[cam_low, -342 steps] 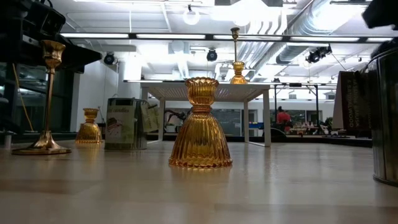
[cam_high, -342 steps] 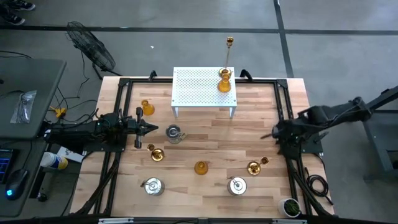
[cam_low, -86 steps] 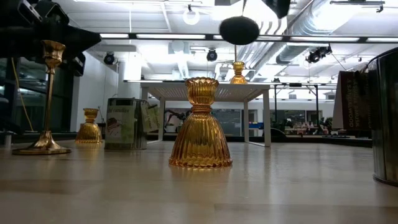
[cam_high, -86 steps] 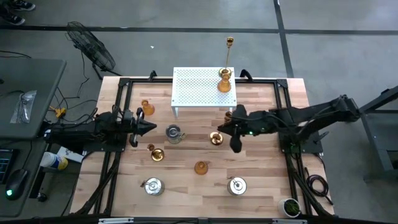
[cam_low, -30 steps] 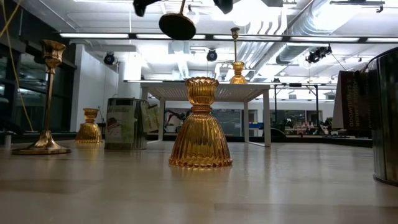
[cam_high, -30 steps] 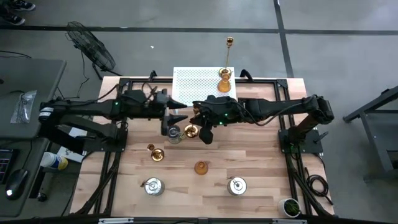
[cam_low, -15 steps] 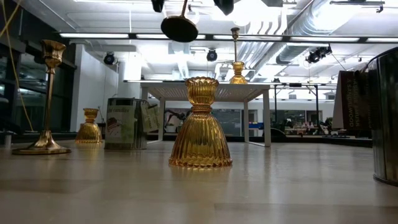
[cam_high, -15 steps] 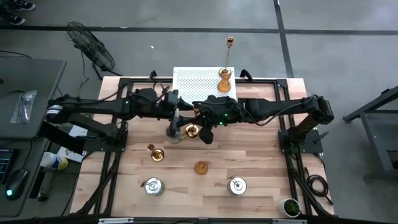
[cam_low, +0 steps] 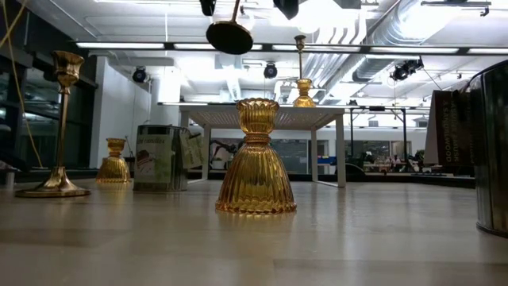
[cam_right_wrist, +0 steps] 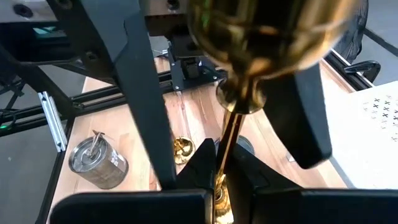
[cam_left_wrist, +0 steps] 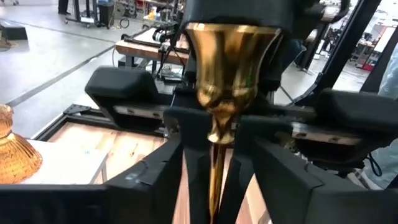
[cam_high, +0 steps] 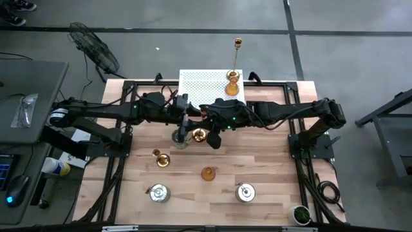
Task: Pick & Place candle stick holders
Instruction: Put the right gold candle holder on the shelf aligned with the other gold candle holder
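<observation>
1. Near edge of the wooden worktop (cam_high: 270,161): two silvery pots, one near left (cam_high: 158,192) and one near right (cam_high: 244,192), well apart. Both stand upright; contents cannot be told.
2. Just beyond, between them: near amber cup (cam_high: 208,173), upright and alone. To its left, a short gold candlestick (cam_high: 161,158) stands on its round base.
3. Mid worktop: third silvery pot (cam_high: 179,137), sitting beneath the two arms where they meet.
4. Above it, the held gold candlestick (cam_left_wrist: 227,62) hangs clear of the worktop. The right gripper (cam_right_wrist: 217,182) is clenched on its stem.
5. The left gripper (cam_left_wrist: 211,186) is at the same stem. It is partly open, not clenched; whether it is closing or letting go, cannot tell.
6. Far left: left amber cup (cam_low: 115,163), on the worktop.
7. Far edge: white perforated rack (cam_high: 199,87). On its right end stand the rack amber cup (cam_high: 232,84) and a tall gold candlestick (cam_high: 237,44).
8. Room: grey floor with a fan (cam_high: 93,48) beyond the far left corner. The low view shows bright ceiling lights and ducting.
</observation>
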`<state>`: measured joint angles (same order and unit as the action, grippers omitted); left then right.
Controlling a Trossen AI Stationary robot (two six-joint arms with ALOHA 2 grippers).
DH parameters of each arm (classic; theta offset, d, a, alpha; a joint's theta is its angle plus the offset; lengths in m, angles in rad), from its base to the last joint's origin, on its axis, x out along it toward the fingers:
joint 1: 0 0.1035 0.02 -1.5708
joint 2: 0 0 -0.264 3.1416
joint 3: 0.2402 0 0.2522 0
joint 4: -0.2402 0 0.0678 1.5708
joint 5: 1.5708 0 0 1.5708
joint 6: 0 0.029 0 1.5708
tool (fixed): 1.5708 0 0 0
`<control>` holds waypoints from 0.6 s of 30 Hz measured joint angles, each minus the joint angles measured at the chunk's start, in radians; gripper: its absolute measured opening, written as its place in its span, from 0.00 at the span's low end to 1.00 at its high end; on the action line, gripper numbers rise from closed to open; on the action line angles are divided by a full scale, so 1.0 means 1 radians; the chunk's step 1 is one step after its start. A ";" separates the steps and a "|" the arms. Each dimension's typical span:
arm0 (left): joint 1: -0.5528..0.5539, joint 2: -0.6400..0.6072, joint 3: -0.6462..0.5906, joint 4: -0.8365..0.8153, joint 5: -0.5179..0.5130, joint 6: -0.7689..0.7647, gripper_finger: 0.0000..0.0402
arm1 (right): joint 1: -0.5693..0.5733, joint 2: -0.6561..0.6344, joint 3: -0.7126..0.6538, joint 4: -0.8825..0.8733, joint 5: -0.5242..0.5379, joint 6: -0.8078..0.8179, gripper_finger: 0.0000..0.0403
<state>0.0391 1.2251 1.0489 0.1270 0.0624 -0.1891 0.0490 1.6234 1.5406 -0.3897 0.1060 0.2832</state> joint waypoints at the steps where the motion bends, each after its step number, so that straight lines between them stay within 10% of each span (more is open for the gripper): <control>1: 0.000 0.000 0.000 0.001 -0.001 0.001 0.40 | 0.000 0.000 0.000 -0.001 0.000 0.000 0.01; 12: 0.000 0.000 0.000 -0.004 -0.004 0.005 0.04 | 0.000 0.000 0.000 -0.004 0.001 0.000 0.01; 18: 0.000 0.000 0.000 -0.012 0.006 0.028 0.03 | 0.000 0.000 0.000 -0.007 0.006 -0.003 0.01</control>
<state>0.0391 1.2247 1.0489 0.1145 0.0688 -0.1611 0.0494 1.6234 1.5406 -0.3963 0.1120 0.2798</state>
